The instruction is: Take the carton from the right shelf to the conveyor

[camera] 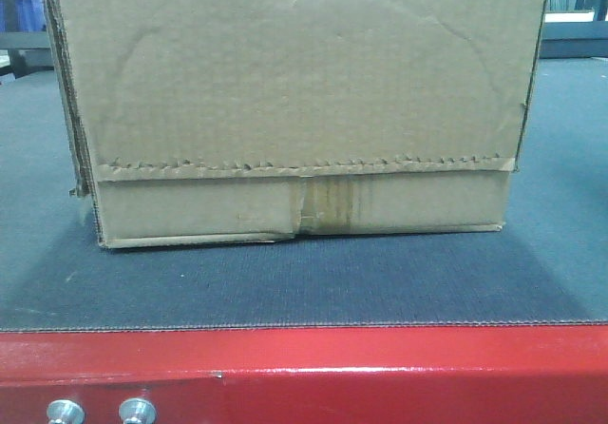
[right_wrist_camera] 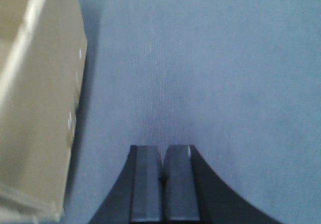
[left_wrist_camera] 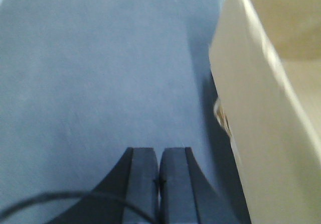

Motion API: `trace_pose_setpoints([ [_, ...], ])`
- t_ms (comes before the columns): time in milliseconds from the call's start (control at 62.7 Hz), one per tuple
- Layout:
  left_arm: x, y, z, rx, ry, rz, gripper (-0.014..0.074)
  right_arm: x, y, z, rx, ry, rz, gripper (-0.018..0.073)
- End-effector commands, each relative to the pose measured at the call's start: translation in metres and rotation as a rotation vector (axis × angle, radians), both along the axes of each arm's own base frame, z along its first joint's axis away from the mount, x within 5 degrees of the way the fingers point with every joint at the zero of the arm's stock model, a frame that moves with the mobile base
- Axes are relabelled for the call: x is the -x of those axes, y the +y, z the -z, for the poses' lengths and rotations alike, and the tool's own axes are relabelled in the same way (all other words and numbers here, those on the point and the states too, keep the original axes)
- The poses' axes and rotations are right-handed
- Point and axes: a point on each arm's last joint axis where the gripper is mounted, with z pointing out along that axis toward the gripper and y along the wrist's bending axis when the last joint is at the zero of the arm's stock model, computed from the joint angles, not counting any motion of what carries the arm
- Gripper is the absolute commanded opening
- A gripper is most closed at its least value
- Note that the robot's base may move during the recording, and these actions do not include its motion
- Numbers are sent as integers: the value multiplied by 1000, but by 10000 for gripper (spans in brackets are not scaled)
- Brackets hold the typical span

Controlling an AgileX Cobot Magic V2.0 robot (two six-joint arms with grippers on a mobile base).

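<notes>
1. On the belt [camera: 285, 286] sits the carton [camera: 294, 101], set back from the red front frame [camera: 304, 372], with bare belt to its left and right.
2. Its broad face is turned square to the frame; its long axis runs left to right, parallel to the front edge.
3. A serrated tape strip [camera: 304, 164] crosses the lower face, with a brown stain [camera: 328, 203] and a tear at the bottom middle.
4. Only the front view shows the frame, two silver bolts [camera: 100, 412] and the tape.
5. The left wrist view shows the left gripper [left_wrist_camera: 159, 181], pads pressed together on nothing, above the belt, the carton's side wall to its right.
6. The right wrist view shows the right gripper [right_wrist_camera: 162, 179], likewise closed and empty, the carton to its left, apart from it.
</notes>
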Motion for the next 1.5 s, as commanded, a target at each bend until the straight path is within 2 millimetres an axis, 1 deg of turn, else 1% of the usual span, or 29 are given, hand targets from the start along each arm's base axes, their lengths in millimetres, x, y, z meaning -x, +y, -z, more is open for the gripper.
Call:
trace_pose_setpoints([
  [0,21,0,13,26,-87,20,4,21,-3,12,5,-80,0,-67],
  [16,24,0,20,26,-91,24,4,23,-4,16,5,-79,-1,-67],
  [128,56,1,39,34,-184,42,4,49,-6,30,-2,-145,-5,-67],
  [191,75,2,47,37,-251,52,4,65,-7,34,-7,-198,-7,-67],
  [239,88,3,53,40,-291,56,4,78,-9,34,-12,-245,-7,-67],
  [319,108,4,55,44,-359,57,4,95,-10,36,-17,-299,-7,-67],
  [430,132,7,54,43,-451,58,4,118,-13,33,-26,-390,-7,-67],
  [494,142,8,52,35,-492,57,4,133,-14,28,-32,-456,-7,-67],
  [590,156,10,48,24,-558,56,4,150,-16,22,-40,-535,-6,-67],
  [669,162,10,46,26,-589,55,4,164,-17,19,-45,-590,-5,-67],
  [797,167,11,44,27,-613,55,4,174,-18,17,-50,-635,-5,-67],
  [1482,167,11,44,27,-613,55,4,175,-18,16,-51,-645,-5,-67],
])
